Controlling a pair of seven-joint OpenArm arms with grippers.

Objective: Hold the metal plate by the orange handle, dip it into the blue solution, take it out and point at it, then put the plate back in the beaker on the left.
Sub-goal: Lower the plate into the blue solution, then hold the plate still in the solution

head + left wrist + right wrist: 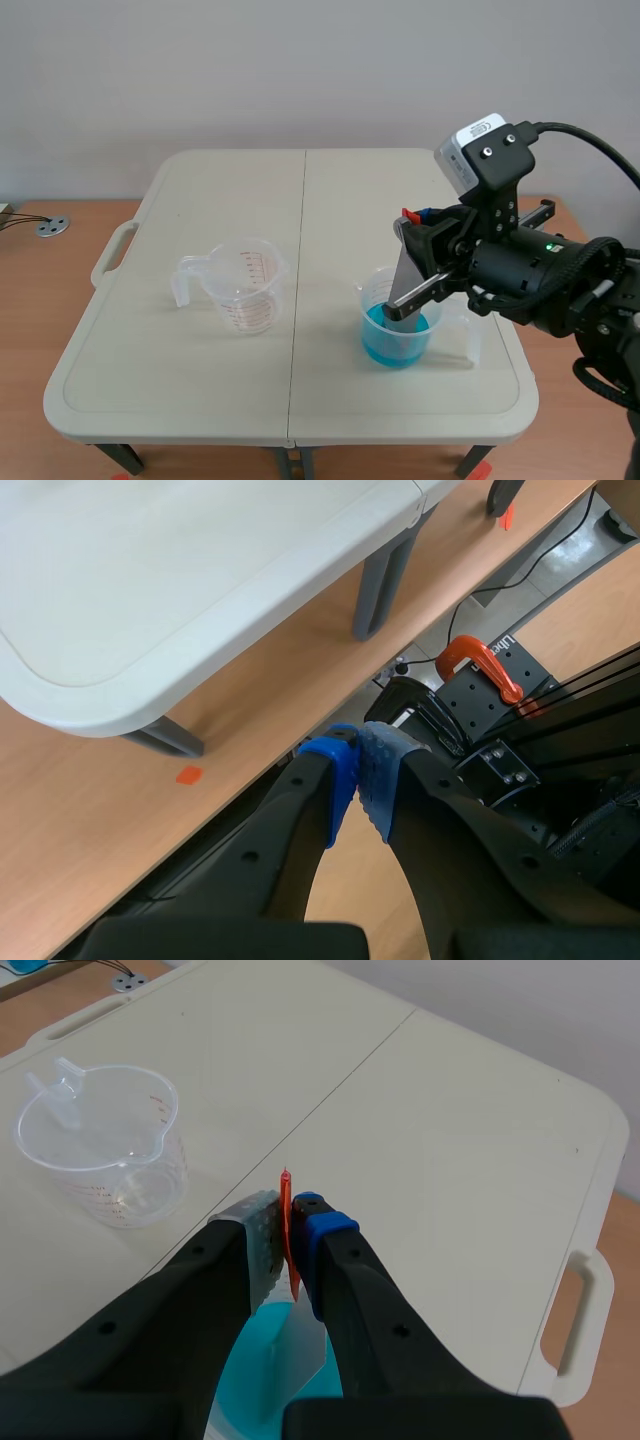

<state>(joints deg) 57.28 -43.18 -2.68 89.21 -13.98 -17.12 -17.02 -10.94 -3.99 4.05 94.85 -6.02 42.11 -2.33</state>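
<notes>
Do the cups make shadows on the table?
Scene view: only faint, soft shadows lie under the empty beaker and the beaker of blue solution on the table. Right wrist view: the empty beaker's shadow is just as pale; the right gripper, shut on the orange handle, covers much of the blue one.

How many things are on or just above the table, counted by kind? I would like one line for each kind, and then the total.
Beakers: 2, the empty clear beaker and the beaker with blue liquid
metal plate with an orange handle: 1
Total: 3
</notes>
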